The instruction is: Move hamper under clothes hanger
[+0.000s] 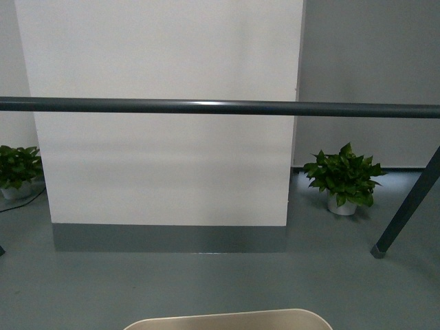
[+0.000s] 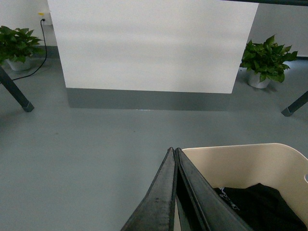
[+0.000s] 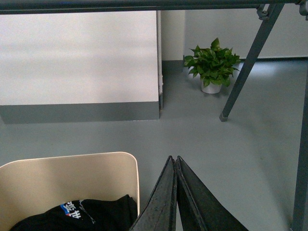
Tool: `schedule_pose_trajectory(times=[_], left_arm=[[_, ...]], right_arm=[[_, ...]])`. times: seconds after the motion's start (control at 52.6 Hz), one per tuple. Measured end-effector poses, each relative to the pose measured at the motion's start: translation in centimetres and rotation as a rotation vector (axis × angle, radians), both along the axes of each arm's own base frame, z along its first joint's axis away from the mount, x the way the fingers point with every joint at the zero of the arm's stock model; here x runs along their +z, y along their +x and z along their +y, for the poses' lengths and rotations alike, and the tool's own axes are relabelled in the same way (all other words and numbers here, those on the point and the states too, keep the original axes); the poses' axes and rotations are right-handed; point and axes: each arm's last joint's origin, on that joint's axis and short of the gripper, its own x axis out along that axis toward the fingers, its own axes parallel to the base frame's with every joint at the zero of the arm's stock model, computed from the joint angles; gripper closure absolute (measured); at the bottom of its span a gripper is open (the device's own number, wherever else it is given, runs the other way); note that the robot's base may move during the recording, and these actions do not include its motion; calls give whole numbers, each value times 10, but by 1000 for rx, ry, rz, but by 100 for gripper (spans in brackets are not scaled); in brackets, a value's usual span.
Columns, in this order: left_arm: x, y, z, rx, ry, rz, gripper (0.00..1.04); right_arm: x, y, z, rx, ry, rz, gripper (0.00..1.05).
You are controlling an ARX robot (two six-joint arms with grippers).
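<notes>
Potted plant [image 1: 344, 180] beside white panel [image 1: 165, 117]

Two potted plants [image 1: 344, 180] [image 1: 18, 170] flank white panel [image 1: 165, 158] (grey-based).

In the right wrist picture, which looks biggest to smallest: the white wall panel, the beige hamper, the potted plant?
As they appear in that view:
1. white wall panel
2. hamper, though it sits nearest the camera and is cut off by the frame, so its true size is unsure
3. potted plant, smallest, but also farthest away
</notes>
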Motion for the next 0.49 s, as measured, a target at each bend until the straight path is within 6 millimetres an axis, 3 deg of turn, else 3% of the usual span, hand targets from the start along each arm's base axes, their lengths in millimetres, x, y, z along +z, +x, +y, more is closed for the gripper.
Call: schedule_pose_trajectory(times=[0.057,0.114,0.494], left_arm=[[0,0,0,0,-1,0,100],[0,0,0,0,0,0,90],[0,0,0,0,0,0,31]], right_arm=[[0,0,0,0,0,0,103],[0,0,0,0,-2,0,101],[0,0,0,0,-1,0,43]])
